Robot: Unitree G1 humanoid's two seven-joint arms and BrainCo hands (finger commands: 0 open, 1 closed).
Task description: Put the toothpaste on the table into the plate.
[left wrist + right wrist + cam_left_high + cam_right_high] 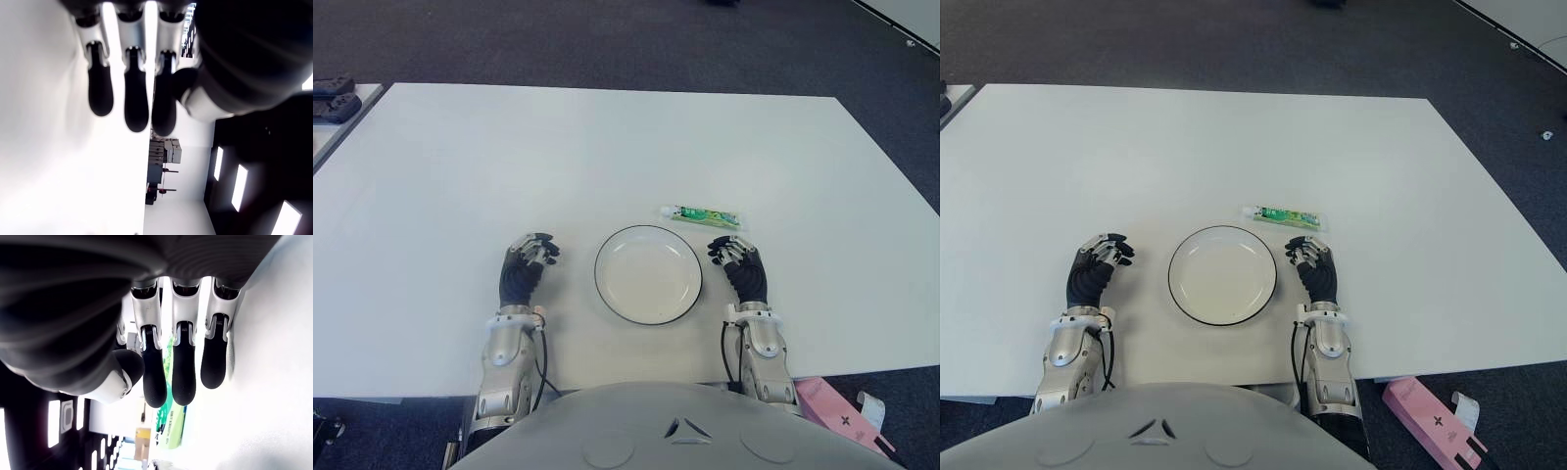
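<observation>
Your toothpaste [705,215] lies flat on the white tabletop [607,147], a green tube with a white cap end pointing toward the robot's left. Its printing is too small to read. It sits just beyond the far right edge of the plate [648,274], apart from it. The plate is white with a dark rim and holds nothing.

Your right hand [741,266] shows just right of the plate and just short of the tube, not touching it; its wrist view shows the fingers [183,377] extended and relaxed, holding nothing, with the green tube visible past them. Your left hand [527,266] shows left of the plate, fingers [134,105] likewise loose and empty.

A pink box [1430,416] with a black cross mark lies on the dark floor [607,44] at the near right.
</observation>
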